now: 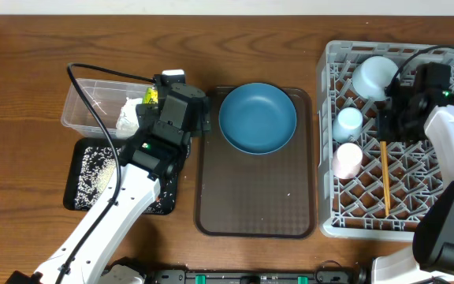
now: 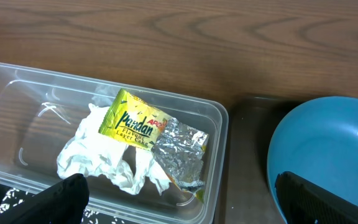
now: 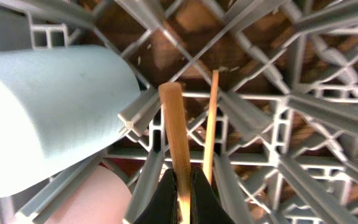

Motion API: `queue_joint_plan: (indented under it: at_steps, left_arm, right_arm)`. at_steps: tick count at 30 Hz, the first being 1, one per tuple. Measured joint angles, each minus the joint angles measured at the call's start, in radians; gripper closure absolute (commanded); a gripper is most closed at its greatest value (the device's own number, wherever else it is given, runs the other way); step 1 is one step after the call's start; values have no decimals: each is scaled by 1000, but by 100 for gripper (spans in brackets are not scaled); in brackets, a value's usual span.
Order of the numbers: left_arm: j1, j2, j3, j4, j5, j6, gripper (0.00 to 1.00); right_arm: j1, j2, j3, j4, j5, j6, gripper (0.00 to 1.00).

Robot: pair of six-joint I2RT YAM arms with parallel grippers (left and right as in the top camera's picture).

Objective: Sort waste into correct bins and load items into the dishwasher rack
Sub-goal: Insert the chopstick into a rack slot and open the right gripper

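Wood chopstick [image 3: 174,124] tight in right tool [image 3: 183,190] over grey lattice rack [image 3: 328,106]; left tool [image 2: 182,186] wide.

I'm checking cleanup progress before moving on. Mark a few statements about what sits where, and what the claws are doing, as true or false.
1. The right claw is shut on a chopstick in the rack. True.
2. The dark-blue plate stands in the rack. False: it rests on the brown tray.
3. The snack packet lies in the clear tub. True.
4. The pink cup sits on the brown tray. False: it is in the rack, beside the light-blue cup.
5. The left claw grips the napkin. False: it is open above the tub, where the napkin lies.
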Motion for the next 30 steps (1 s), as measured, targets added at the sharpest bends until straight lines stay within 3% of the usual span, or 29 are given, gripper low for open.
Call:
queue_joint_plan:
  at_steps: [17, 21, 23, 30]
  left_arm:
    - [0, 0, 0, 0, 0, 0, 2]
    - [0, 0, 0, 0, 0, 0, 1]
    - [0, 0, 0, 0, 0, 0, 1]
    - [0, 0, 0, 0, 0, 0, 1]
  right_arm:
    - [-2, 0, 80, -117, -3, 23, 98]
    - [-2, 0, 80, -128, 9, 32, 62]
    - [-2, 0, 80, -137, 12, 31, 51]
    - [-2, 0, 80, -140, 14, 38, 49]
